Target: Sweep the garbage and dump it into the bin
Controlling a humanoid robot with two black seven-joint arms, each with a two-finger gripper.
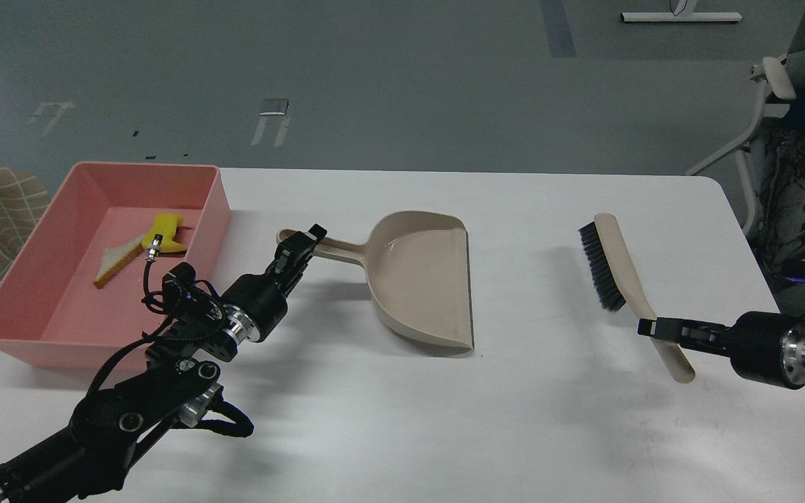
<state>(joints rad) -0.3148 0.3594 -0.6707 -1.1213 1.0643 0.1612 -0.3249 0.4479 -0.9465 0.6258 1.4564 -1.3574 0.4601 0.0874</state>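
Overhead, white table (pixel 549 419) holds pink bin (pixel 46 279); grey floor (pixel 374 70) beyond.

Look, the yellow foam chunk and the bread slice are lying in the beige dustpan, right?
Not quite. The head view shows the yellow foam chunk and the whitish bread-slice wedge lying in the pink plastic tub. The beige dustpan holds nothing.

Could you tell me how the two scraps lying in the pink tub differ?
The yellow chunk is bright, thick and notched; the bread slice is pale, thin and wedge-shaped with a tan crust. The chunk lies farther back, the slice nearer the tub's left wall. Both rest on the tub floor.
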